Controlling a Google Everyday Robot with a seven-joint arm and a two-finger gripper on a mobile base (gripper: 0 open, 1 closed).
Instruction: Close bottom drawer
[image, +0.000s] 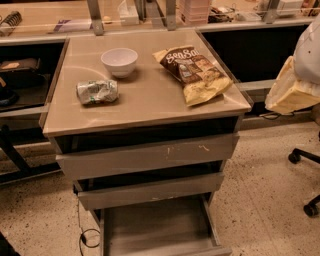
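Currently the bottom drawer (156, 226) is sticking out, pulled forward, beneath the tabletop (145, 102). Off the tabletop's right edge the pincer (291, 91) is hanging; whether it is spread or closed is not showing.

Cream claw (292, 92) at right, grey bottom drawer (160, 227), white bowl (119, 61).

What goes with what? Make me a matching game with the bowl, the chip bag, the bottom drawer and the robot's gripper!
Things:
1. bowl
2. chip bag
3. bottom drawer
4. gripper

Clues:
A. pulled out, nothing visible inside
B. white, standing at the back left of the cabinet top
C. far right, up in the air beside the cabinet
D. yellow and brown, lying flat on the top's right side

Pairs: 1-B, 2-D, 3-A, 4-C
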